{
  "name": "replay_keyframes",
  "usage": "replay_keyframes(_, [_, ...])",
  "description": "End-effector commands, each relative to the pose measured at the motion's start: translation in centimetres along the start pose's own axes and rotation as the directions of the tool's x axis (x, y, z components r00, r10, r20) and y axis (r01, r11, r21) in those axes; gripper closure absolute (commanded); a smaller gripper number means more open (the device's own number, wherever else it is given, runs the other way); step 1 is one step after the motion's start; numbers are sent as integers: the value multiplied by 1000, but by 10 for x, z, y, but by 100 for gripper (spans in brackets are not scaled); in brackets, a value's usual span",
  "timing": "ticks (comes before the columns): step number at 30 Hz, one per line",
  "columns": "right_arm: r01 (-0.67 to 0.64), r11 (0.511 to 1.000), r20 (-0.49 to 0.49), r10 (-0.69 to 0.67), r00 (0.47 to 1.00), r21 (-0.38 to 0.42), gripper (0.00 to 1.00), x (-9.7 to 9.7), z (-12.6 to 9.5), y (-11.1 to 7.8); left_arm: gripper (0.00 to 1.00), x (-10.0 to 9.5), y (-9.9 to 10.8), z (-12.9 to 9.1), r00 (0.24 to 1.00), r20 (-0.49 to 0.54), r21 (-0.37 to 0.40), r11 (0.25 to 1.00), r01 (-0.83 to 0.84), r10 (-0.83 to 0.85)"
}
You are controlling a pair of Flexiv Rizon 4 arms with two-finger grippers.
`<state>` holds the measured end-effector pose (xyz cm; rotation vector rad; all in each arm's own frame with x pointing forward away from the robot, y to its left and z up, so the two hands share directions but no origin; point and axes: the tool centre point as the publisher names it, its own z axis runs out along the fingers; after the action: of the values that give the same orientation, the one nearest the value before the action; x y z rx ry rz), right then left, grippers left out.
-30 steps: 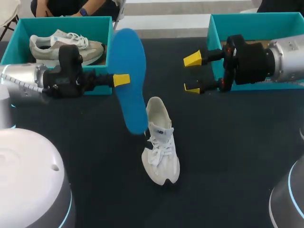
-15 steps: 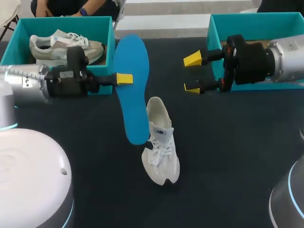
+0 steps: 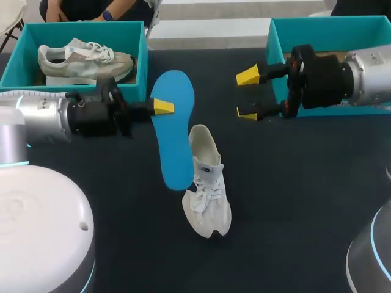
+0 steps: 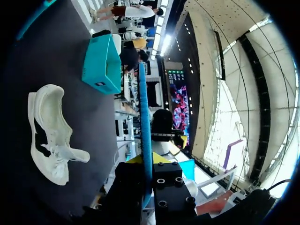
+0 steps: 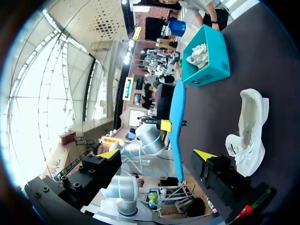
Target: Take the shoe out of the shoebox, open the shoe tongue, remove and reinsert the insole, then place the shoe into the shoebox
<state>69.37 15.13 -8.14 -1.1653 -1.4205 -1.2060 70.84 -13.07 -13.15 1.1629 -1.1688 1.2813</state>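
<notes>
Dark table [image 3: 293, 201] below, and nearest sits the white shoe [image 3: 206, 189], upright on its sole, toe toward the camera. Just beyond, the blue insole [image 3: 174, 146] hangs beside it, lower end by the laces, my left gripper [image 3: 164, 107] clamped on its upper part. My right gripper [image 3: 247, 95] hovers well apart, jaws wide, nothing between. Farthest back are two teal boxes: the left box [image 3: 142, 61] holds a grey shoe [image 3: 85, 58], and the right box [image 3: 278, 36] sits behind my right arm.

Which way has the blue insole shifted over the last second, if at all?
Yes. The blue insole, clamped in the left gripper, has dropped down clear of the left shoebox wall and toward the white shoe, which hasn't moved.
</notes>
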Motion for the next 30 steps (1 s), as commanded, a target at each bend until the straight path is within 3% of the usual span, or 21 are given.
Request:
replay_keyframes(1, [-1,1000,3,1,1000,-1,0,0,1,0,100,-5,-2,2,947,-43,-9,948,318,-318])
replay_keyframes(3, [6,1000,11,-6,1000,-8,0,-1,3,0,100,-5,-2,2,947,-43,-12,948,317,-318])
replay_keyframes(16, [-6,999,319,19,948,-42,0,14,16,-7,100,4,-4,3,976,-47,-7,978,211,-211])
replay_keyframes(24, [-43,999,533,46,845,-18,0,49,33,0,100,4,-5,4,987,-43,2,988,157,-157])
replay_keyframes(30, [-44,998,679,4,734,41,0,72,50,7,100,2,-7,6,988,-38,4,989,149,-149])
